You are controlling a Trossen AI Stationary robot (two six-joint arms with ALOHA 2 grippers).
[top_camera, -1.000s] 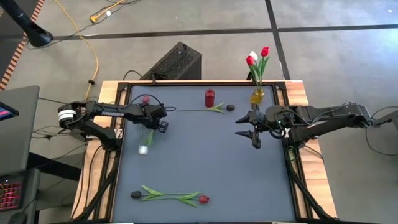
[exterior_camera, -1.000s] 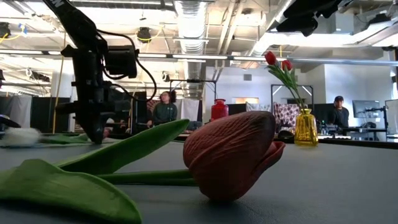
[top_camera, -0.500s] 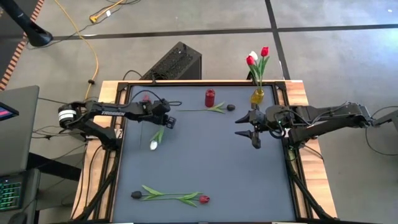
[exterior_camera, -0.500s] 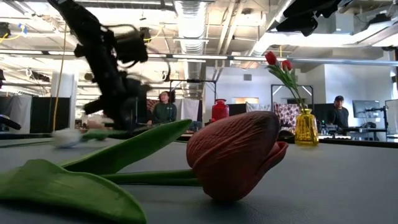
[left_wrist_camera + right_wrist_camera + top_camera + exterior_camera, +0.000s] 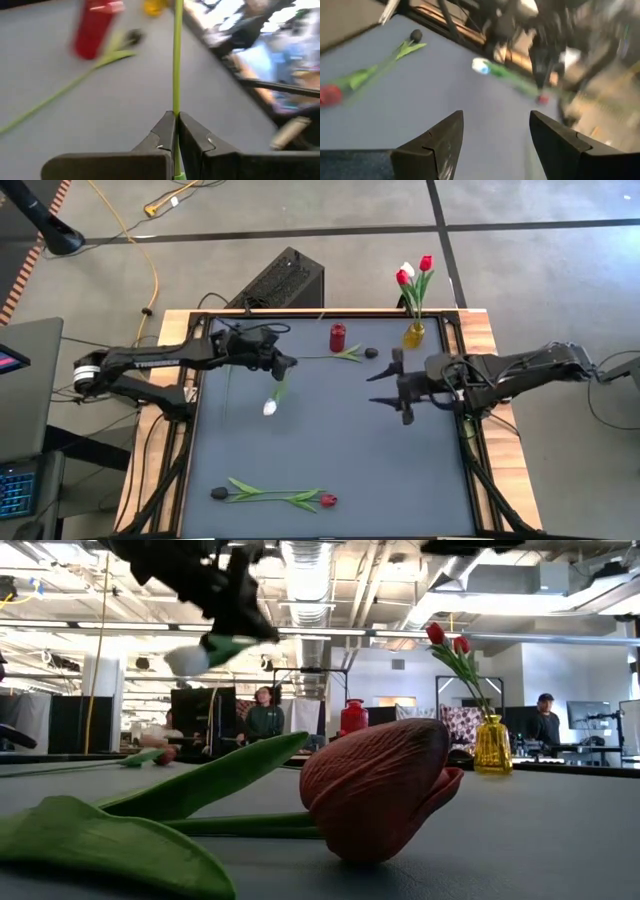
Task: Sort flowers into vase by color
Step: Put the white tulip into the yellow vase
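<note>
My left gripper point(image 5: 279, 367) hangs over the table's far left part, shut on a white tulip whose head point(image 5: 270, 408) points toward the near edge. The low view shows that head point(image 5: 190, 660) up in the air below the gripper point(image 5: 238, 602). My right gripper point(image 5: 388, 389) is open over the table's right half and touches nothing; from its wrist view point(image 5: 495, 131) the white tulip point(image 5: 481, 65) is farther off. A red vase point(image 5: 337, 337) and a yellow vase point(image 5: 413, 335) holding red and white tulips stand at the far edge. My left gripper pinches the white tulip's thin green stem point(image 5: 176, 107) between its two shut fingers point(image 5: 165, 132), some way back from the head. The stem runs on straight ahead along the fingers. The tulip is lifted clear of the table, its head hanging lower than the gripper.
A dark tulip point(image 5: 370, 352) lies near the red vase, its stem pointing left. Two tulips lie along the near edge, with a dark head point(image 5: 218, 493) and a red head point(image 5: 327, 500). A small red head point(image 5: 165, 754) lies at the far left. The middle of the table point(image 5: 340, 440) is bare.
My left gripper has risen and moved toward the table's right, still shut on the stem. The white tulip has come up off the table and swung rightward with it. My right gripper has shifted a little toward the left.
</note>
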